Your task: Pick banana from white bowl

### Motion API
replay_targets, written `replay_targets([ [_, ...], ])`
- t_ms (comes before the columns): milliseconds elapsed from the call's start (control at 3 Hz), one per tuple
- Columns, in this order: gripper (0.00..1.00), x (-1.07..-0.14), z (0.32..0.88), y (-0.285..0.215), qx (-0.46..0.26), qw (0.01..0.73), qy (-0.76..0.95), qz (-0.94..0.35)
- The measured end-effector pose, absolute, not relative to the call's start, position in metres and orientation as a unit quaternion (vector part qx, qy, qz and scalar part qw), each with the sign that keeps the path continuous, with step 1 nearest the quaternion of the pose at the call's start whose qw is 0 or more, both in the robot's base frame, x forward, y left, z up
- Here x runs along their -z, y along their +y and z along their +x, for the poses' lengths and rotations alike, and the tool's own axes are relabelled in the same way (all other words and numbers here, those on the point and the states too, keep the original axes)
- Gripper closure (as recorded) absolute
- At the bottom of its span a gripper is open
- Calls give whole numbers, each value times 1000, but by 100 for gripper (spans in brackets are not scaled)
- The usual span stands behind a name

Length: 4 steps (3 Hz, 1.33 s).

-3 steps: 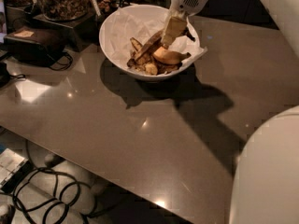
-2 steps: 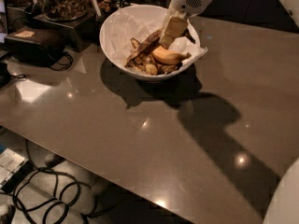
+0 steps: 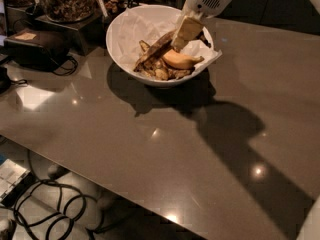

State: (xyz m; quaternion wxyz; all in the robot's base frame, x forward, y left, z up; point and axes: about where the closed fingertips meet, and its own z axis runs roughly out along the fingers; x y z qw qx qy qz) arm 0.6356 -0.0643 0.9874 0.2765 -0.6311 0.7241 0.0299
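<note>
Hanging low inside the white bowl (image 3: 116, 44), the claw (image 3: 186, 33) sits against the banana (image 3: 152, 54) at its raised end, likely the easiest hold; whether it is clamped cannot be told.

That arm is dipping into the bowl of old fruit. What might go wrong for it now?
The pincer sits inside the white bowl, right where the dark banana and the plump yellow piece lie close, so it may grab the wrong one. The banana looks overripe and may tear. The crinkled paper may catch and lift too.
</note>
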Motion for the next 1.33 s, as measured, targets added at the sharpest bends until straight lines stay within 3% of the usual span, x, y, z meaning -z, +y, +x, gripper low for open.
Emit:
replay_targets([
  [667, 100, -996, 600, -71, -98, 339, 719, -598],
  [1333, 100, -1005, 593, -65, -107, 349, 716, -595],
])
